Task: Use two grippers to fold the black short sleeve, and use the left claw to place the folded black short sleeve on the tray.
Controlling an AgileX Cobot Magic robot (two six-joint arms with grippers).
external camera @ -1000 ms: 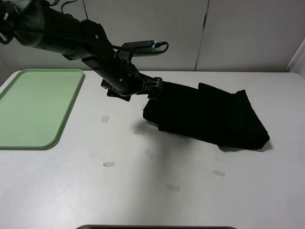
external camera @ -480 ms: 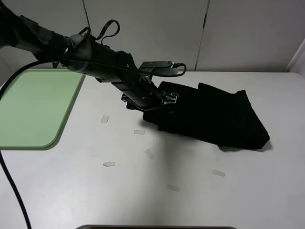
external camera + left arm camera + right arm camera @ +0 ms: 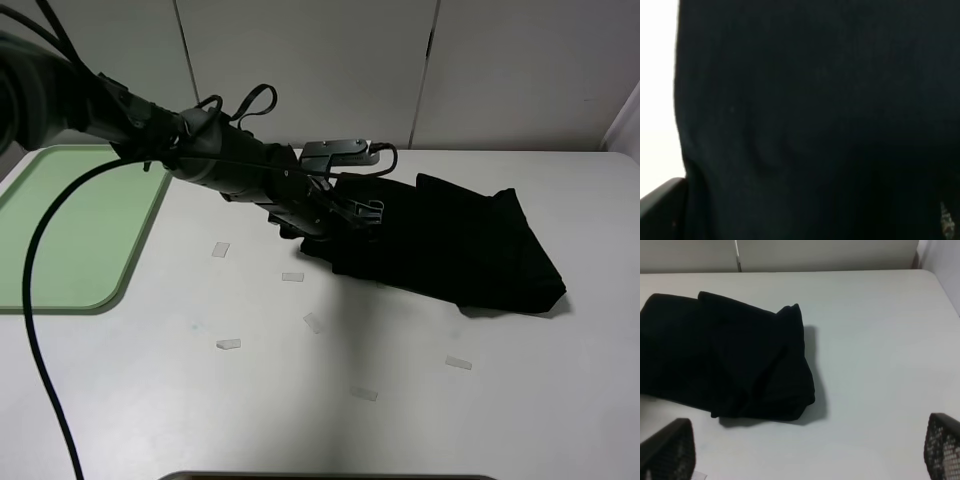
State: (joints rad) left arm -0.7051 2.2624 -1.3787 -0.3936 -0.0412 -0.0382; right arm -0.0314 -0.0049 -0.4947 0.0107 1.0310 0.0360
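Observation:
The folded black short sleeve [image 3: 450, 245] lies on the white table right of centre; it also shows in the right wrist view [image 3: 725, 360]. My left gripper [image 3: 345, 215] reaches in from the left and is pushed against the shirt's left end. In the left wrist view black cloth [image 3: 815, 110] fills the picture, and one finger [image 3: 660, 210] shows at the edge, spread wide. The jaws look open around the cloth. My right gripper [image 3: 805, 452] is open and empty, hovering over bare table near the shirt's right end; it is out of the exterior high view.
The green tray [image 3: 80, 230] lies at the table's far left. Several small bits of clear tape [image 3: 228, 344] are scattered on the table in front of the shirt. The left arm's cable [image 3: 40, 300] loops down the left side.
The left arm has dropped lower and pushed rightward into the shirt's left end. The shirt has barely shifted.

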